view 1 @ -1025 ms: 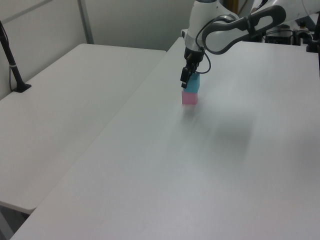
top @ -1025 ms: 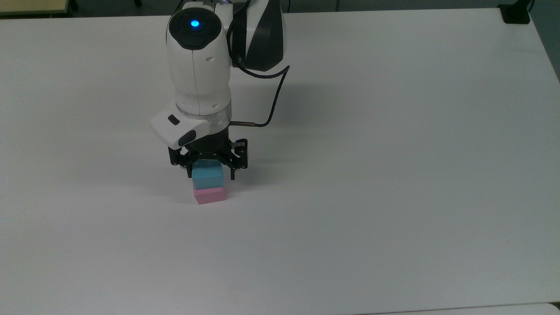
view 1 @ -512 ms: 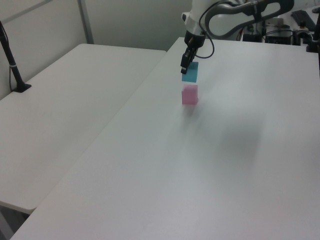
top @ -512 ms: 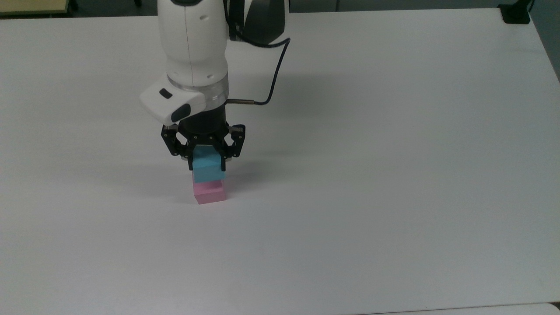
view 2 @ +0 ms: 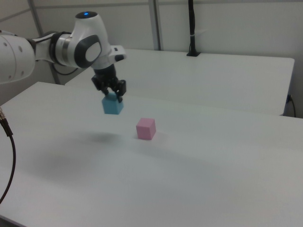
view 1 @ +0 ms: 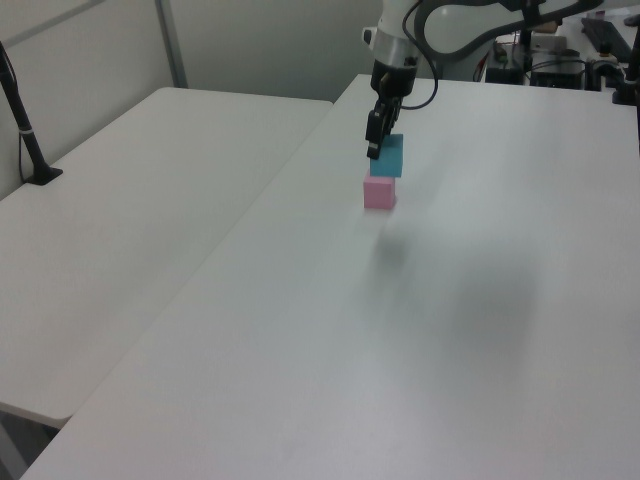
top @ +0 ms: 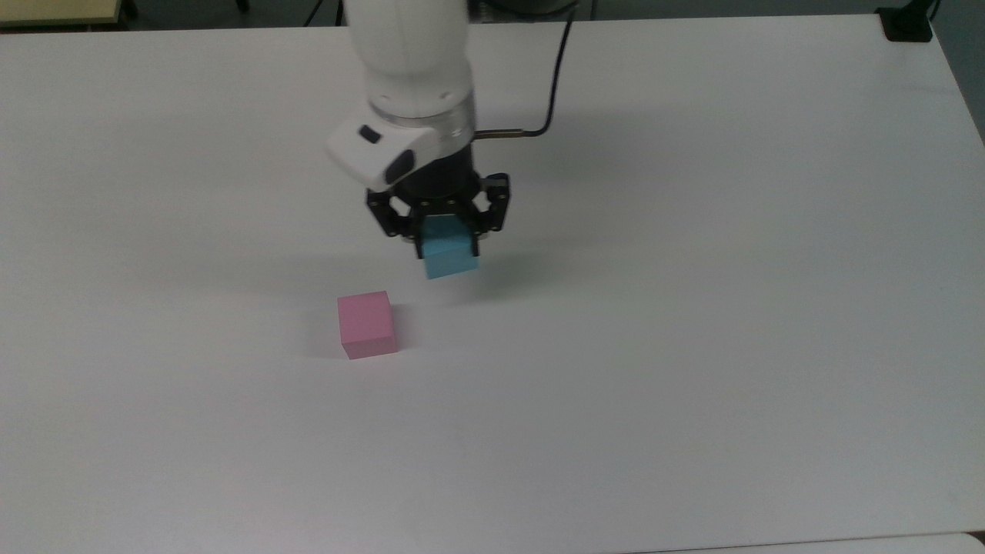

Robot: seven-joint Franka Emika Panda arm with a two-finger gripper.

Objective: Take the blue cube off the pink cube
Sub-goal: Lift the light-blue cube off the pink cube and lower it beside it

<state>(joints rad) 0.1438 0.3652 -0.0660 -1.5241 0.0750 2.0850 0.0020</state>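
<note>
The blue cube [top: 450, 255] hangs in the air with my gripper [top: 448, 248] shut on it, clear of the white table [top: 692, 308]. The pink cube [top: 367, 325] stands alone on the table, below and to the top view's left of the blue cube. In the right view the blue cube [view 2: 112, 104] is held in the gripper [view 2: 112, 98] above the table, to the right view's left of the pink cube [view 2: 146, 128]. In the left view the blue cube [view 1: 387, 156] sits in the gripper [view 1: 379, 148] just above the pink cube [view 1: 379, 192] in the picture.
A second white table [view 1: 120, 220] adjoins on the left view's left, with a black post [view 1: 25, 130] clamped to it. A black cable [top: 550, 92] runs from the wrist. A dark clamp [top: 906, 25] sits at the top view's far right corner.
The gripper has lifted the blue cube off the pink cube and carried it up and to the top view's right. The pink cube has stayed in place.
</note>
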